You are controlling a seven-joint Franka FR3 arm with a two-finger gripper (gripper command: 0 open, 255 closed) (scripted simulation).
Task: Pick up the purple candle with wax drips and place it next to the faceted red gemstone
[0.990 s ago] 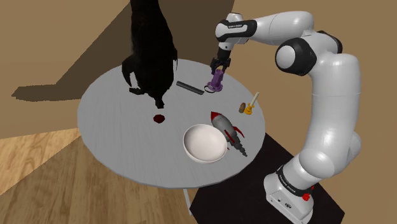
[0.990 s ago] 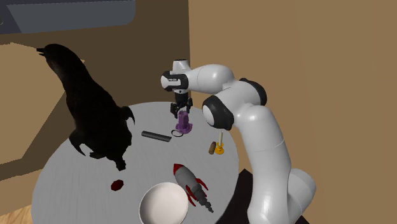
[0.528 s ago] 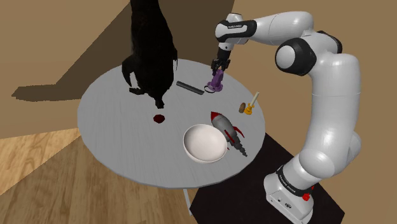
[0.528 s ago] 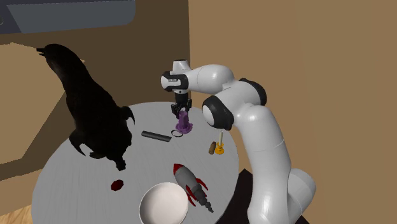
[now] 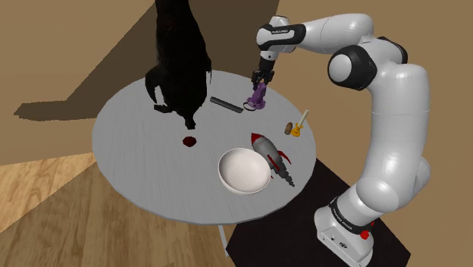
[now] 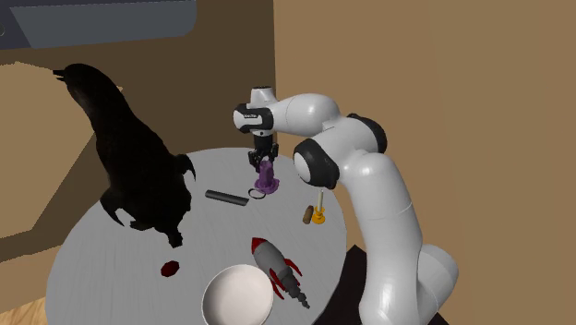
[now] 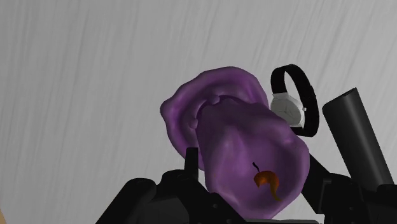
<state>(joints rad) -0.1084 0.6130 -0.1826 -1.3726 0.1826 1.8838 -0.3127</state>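
While the purple candle (image 5: 258, 96) stands at the desk's (image 5: 136, 159) far edge, just beside a wristwatch (image 7: 287, 108), the jaws clasp its sides — grasp step, apparently secured. Next move: lift clear, then carry it to the red gemstone (image 5: 189, 141) — well apart.

Upright purple candle (image 5: 258, 94), wax pooled at its base, clasped in the gripper (image 5: 260, 83); the dark red gemstone (image 5: 189, 141) lies at its shoulder-view 8 o'clock, well apart.

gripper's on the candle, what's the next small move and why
Probably lift straight up: the gripper seems shut on the purple candle, whose base looks to rest on the table, with the watch and black cylinder close beside it.
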